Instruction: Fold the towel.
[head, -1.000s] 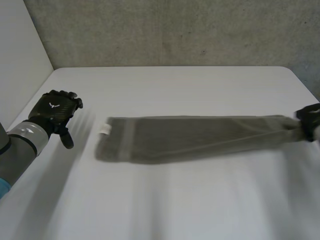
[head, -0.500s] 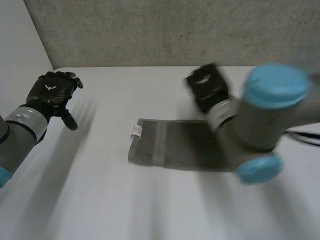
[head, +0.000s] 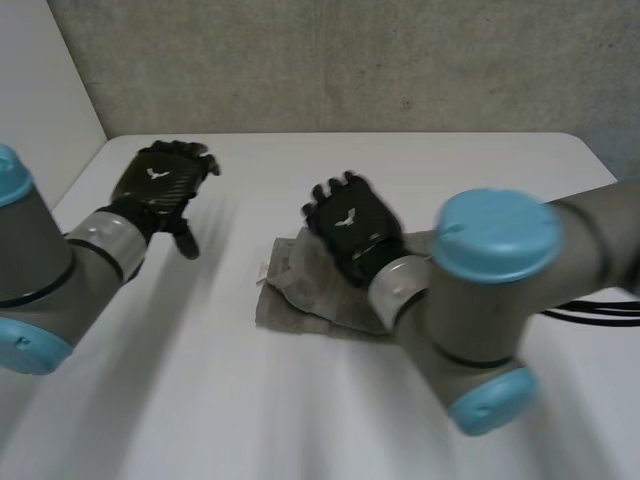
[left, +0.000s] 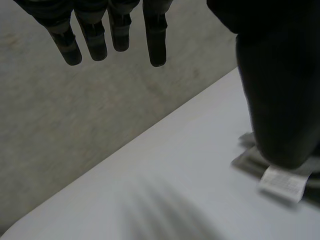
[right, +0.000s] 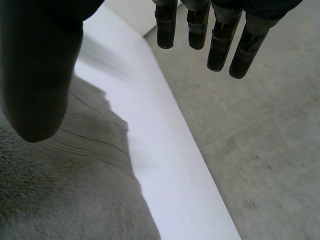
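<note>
The towel (head: 298, 300) lies folded in the middle of the table (head: 250, 420). The right hand (head: 350, 225) is over it, fingers straight, grasping nothing. The left hand (head: 158, 187) hovers at the far left, likewise released.

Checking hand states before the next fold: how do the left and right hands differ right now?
The right hand is over the towel; the left hand is over bare table, off the towel's label end. The right arm reaches in across the middle of the table; the left arm comes in at its own side. Shared: both hands have straight fingers and hold nothing.
</note>
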